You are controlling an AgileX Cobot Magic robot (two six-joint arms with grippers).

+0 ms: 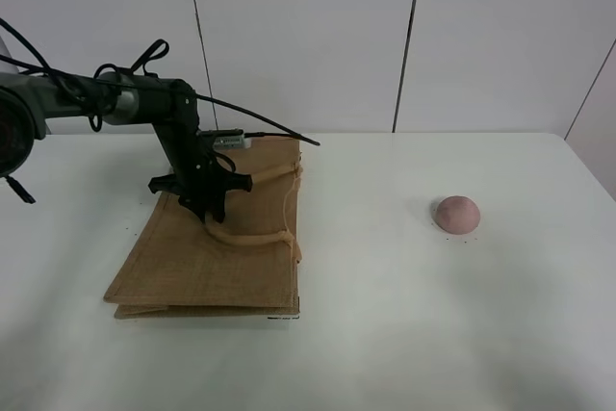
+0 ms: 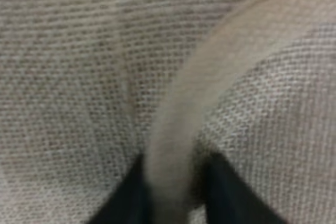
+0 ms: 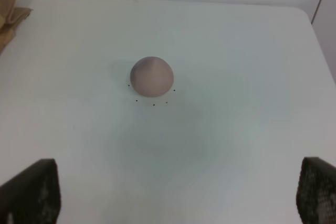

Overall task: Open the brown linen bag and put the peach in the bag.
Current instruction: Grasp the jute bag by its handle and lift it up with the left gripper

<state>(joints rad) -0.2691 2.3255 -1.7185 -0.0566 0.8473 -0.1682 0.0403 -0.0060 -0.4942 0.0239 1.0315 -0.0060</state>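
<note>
The brown linen bag point(image 1: 207, 257) lies flat on the left of the white table, its two beige handles point(image 1: 245, 236) lying on top. My left gripper point(image 1: 207, 211) is down on the bag's upper part. In the left wrist view its two black fingers point(image 2: 126, 203) sit tight on either side of one beige handle point(image 2: 210, 77), over the woven fabric point(image 2: 68, 77). The peach point(image 1: 456, 214) rests on the table at the right, well away from the bag. In the right wrist view it point(image 3: 151, 76) lies ahead of my right gripper point(image 3: 173, 187), which is open and empty.
The white table point(image 1: 385, 334) has its far edge against a white panelled wall. A corner of the bag point(image 3: 10, 3) shows in the right wrist view. My right arm does not show in the exterior view.
</note>
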